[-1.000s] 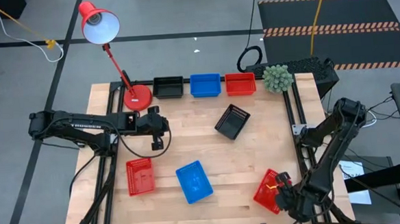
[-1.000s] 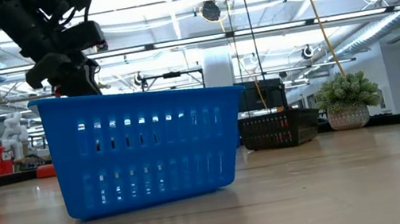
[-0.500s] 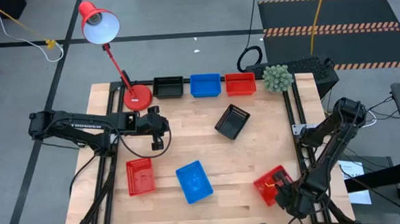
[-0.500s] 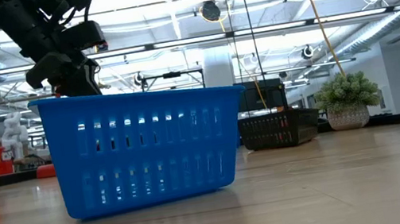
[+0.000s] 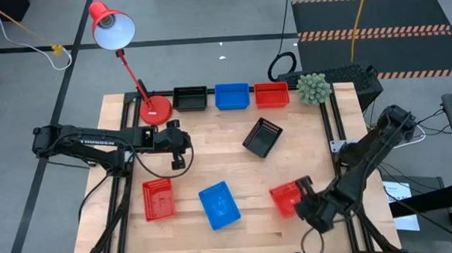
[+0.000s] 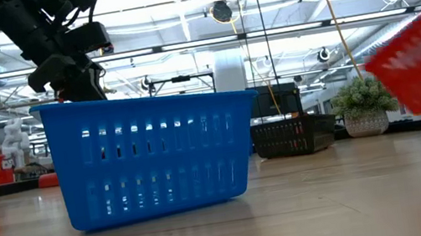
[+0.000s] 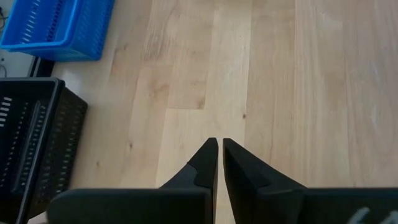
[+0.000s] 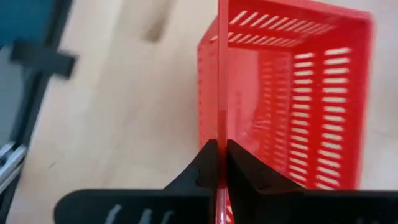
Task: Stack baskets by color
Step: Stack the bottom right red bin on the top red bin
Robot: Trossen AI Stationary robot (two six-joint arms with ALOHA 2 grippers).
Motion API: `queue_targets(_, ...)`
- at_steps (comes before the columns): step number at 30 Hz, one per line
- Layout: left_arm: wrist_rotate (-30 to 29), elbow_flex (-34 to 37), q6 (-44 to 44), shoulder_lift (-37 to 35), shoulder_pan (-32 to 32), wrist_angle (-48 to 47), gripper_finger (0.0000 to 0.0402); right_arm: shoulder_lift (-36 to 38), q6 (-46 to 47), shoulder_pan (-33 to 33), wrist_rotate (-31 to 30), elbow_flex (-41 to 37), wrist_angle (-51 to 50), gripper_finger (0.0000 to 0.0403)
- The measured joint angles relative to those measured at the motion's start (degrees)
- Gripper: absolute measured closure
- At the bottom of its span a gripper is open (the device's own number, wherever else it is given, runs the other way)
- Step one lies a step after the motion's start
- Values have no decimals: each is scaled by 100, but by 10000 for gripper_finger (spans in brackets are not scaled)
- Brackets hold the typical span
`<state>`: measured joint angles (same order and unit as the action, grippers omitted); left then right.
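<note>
The right hand (image 5: 301, 202) is pinching one wall of a red basket (image 5: 285, 198) between closed fingers, holding it tilted above the near right part of the bench (image 5: 236, 168). Farther back, the left hand (image 5: 179, 161) is hovering with fingers together, holding nothing.

grey floor (image 5: 205, 19), red lamp (image 5: 112, 28) (lit)

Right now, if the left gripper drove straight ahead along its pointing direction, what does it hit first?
Probably bare table: the left gripper tilts down at open wood; black basket and blue basket sit off-line.
</note>
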<state>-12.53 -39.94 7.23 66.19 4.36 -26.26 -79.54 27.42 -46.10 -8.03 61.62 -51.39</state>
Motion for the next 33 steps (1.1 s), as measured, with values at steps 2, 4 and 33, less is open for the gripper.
queue_targets(2, 0, 0, -35, 0, 0, 0, 373, 8, -79, 262, -133, 277, -381, 395)
queue_targets(4, 0, 0, -80, 0, 0, 20, 373, 5, -223, 495, -292, 535, -719, 395)
queue_targets(33, -1, 0, -178, 0, 0, 431, 373, 4, -4559, 4788, -1314, 2076, -1935, 395)
